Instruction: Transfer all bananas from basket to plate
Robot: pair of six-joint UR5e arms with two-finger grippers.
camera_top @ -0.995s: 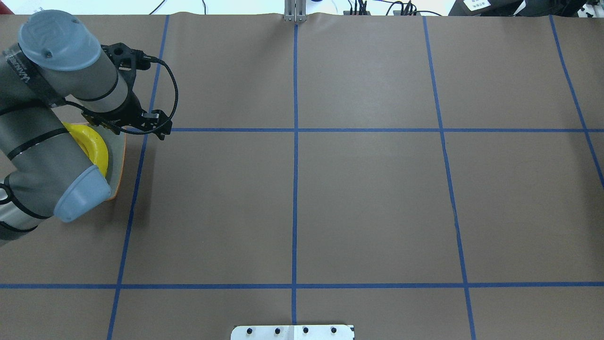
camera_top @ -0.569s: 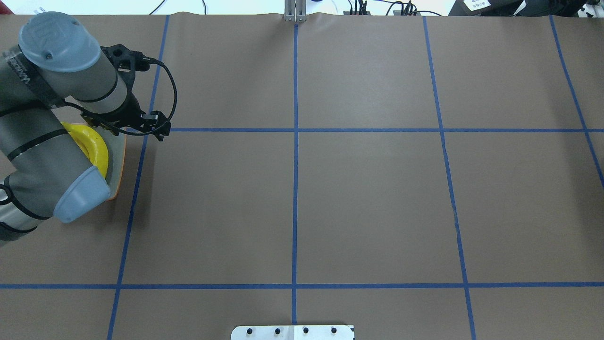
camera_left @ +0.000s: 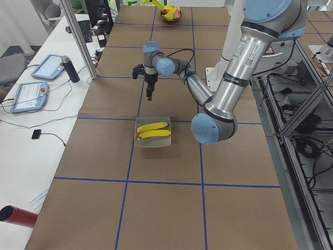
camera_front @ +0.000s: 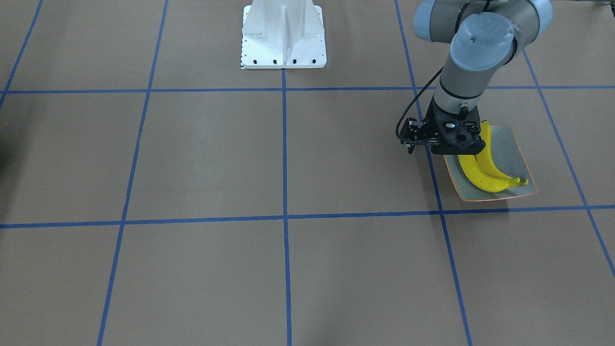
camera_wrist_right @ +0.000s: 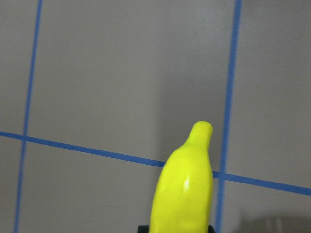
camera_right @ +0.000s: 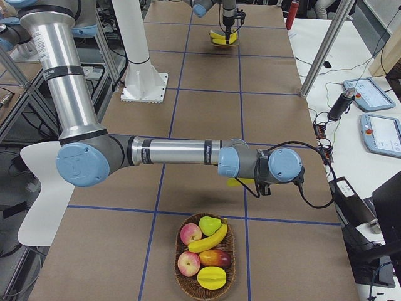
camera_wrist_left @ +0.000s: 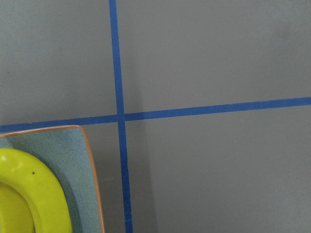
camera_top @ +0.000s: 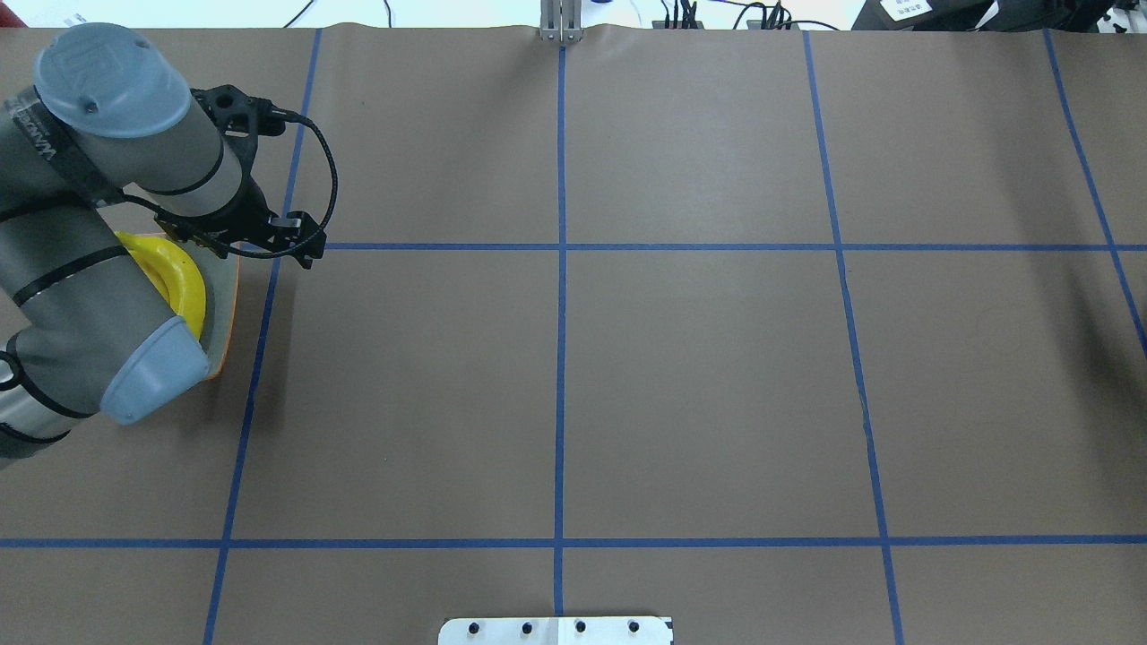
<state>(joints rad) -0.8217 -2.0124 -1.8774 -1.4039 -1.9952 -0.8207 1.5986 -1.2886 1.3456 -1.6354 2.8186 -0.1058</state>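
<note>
Two bananas (camera_front: pixel 483 168) lie on the plate (camera_front: pixel 510 153) at the robot's left end of the table. They sit side by side with their curves nested. Their long axes run from the robot's side toward the operators' side, with the stem ends nearest the operators.

A third banana (camera_wrist_right: pixel 184 189) is off the table, clamped in the right gripper (camera_right: pixel 255 187) just beyond the basket (camera_right: pixel 179 280) and well apart from the plate. It sits roughly level, its tip pointing straight out ahead of the wrist camera.

A fourth banana (camera_right: pixel 210 238) lies diagonally across the other fruit in the basket.

By my reading the task is about half done. One banana is on its way, and one is not yet picked.

The left gripper (camera_front: pixel 451 144) hangs above the plate's edge, holding nothing that I can see. I cannot tell whether its fingers are apart or together.
</note>
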